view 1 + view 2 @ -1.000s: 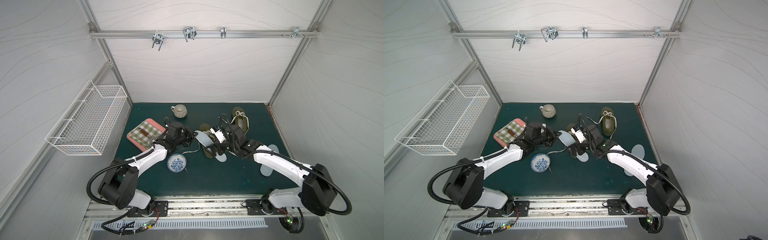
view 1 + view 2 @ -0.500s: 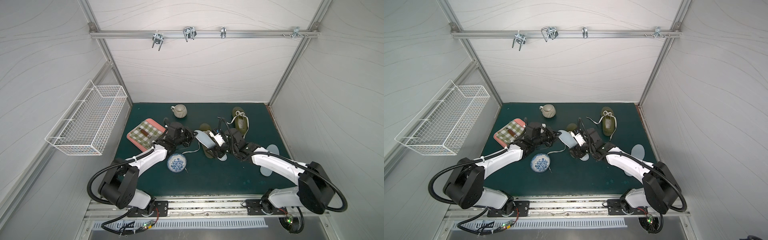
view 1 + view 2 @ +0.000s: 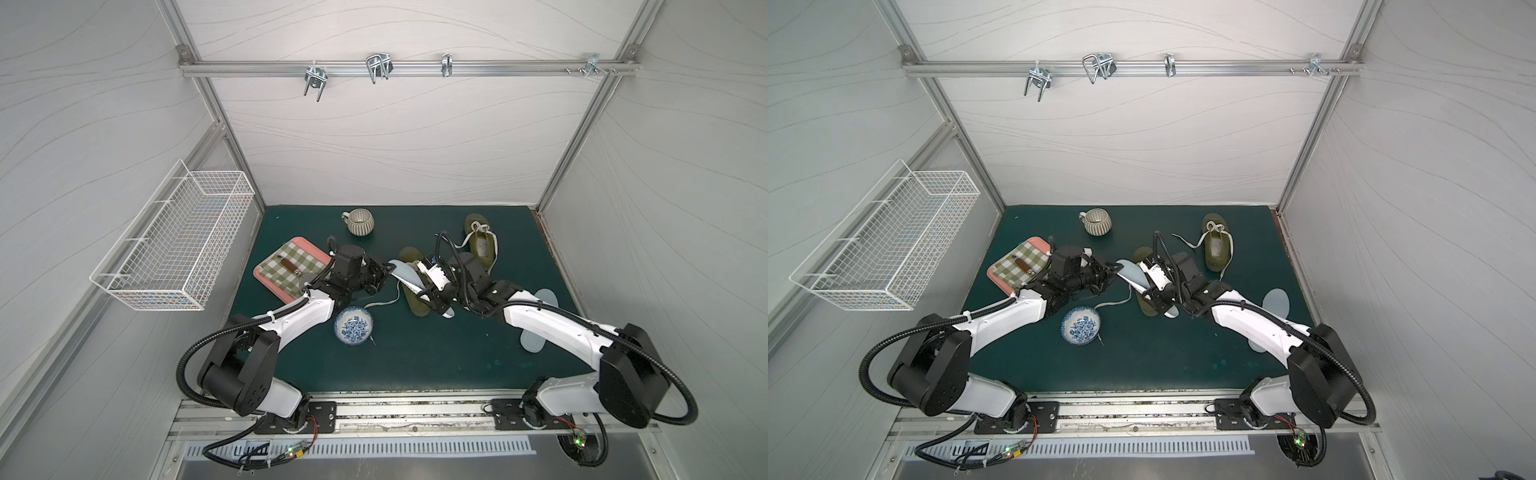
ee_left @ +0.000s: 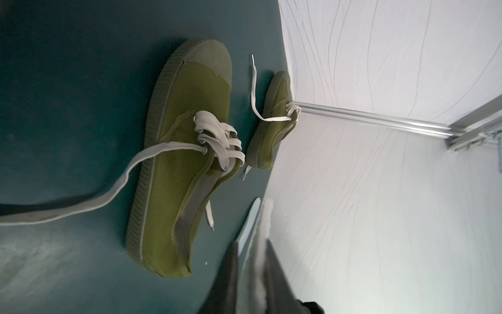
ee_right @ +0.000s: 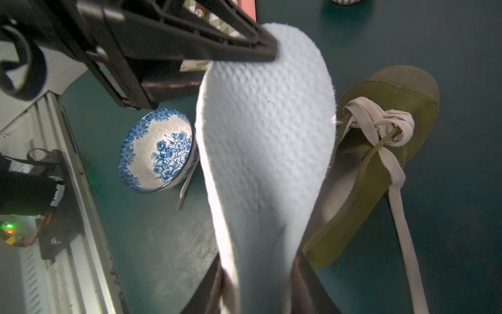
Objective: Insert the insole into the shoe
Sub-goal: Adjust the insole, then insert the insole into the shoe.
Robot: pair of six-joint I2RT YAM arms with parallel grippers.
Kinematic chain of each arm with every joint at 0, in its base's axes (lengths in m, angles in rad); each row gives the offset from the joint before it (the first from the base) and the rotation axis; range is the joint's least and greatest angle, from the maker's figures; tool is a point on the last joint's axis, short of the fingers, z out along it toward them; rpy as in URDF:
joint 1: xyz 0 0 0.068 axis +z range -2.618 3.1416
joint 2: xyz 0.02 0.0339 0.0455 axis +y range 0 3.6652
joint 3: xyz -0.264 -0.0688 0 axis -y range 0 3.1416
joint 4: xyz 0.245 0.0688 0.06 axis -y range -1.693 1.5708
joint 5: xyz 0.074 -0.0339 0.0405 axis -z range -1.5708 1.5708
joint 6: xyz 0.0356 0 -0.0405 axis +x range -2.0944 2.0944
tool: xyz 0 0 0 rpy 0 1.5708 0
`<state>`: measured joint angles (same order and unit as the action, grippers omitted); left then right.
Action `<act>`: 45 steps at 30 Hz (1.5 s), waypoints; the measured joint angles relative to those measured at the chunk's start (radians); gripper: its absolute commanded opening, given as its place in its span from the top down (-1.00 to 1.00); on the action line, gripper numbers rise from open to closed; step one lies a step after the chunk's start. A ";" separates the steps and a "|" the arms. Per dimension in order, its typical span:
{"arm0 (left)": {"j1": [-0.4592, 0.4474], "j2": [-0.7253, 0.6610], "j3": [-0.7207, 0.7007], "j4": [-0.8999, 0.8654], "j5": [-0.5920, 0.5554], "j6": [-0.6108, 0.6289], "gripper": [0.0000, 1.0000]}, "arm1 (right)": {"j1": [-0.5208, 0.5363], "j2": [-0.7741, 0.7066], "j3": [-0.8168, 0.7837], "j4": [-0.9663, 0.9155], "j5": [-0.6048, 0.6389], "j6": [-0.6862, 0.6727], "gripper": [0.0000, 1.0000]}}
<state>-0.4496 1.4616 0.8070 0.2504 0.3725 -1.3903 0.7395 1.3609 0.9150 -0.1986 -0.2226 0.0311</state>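
Closing since a second ago, the right end effector (image 5: 258, 271) now squeezes the heel of the pale blue foam insole (image 5: 266, 141) across its width. Meanwhile the left end effector (image 4: 252, 250) has loosened: its jaws stand narrowly apart on either side of the toe end, and I cannot tell whether they still pinch. That insole hangs in the air, slanting across the opening of the olive-green canvas shoe (image 5: 394, 89), not yet in it. As I judge it, the left should let go cleanly; the right should then turn the insole along the shoe and dip its toe end under the white laces (image 5: 380, 119). On the dark green table (image 3: 415, 365) the shoe lies free and may slide, so the left could steady it. A blue-and-white floral bowl (image 3: 353, 331) sits just beside it, with a loose lace end trailing toward it. A second olive shoe (image 3: 482, 245) and a spare pale insole (image 3: 547, 300) lie on the right arm's side, clear of the path.
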 measured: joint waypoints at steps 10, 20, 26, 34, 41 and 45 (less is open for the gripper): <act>0.065 0.000 0.139 -0.251 0.055 0.215 0.01 | -0.015 0.010 0.105 -0.159 0.058 0.025 0.51; 0.050 0.096 0.554 -0.791 -0.062 0.784 0.01 | -0.162 -0.114 0.094 -0.298 0.117 0.076 0.52; -0.124 0.259 0.742 -1.065 -0.300 1.168 0.05 | -0.298 -0.167 0.069 -0.360 0.084 0.095 0.52; -0.237 0.459 0.884 -1.196 -0.429 1.433 0.12 | -0.369 -0.182 0.067 -0.402 0.027 0.095 0.53; -0.252 0.532 0.952 -1.182 -0.431 1.485 0.15 | -0.412 -0.182 0.067 -0.418 -0.016 0.090 0.53; -0.252 0.558 0.965 -1.164 -0.415 1.492 0.16 | -0.431 -0.182 0.067 -0.420 -0.032 0.085 0.54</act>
<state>-0.7013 2.0197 1.7721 -0.9131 -0.0422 0.1020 0.3080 1.1786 0.9821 -0.6189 -0.2550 0.1158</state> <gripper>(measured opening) 0.422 0.234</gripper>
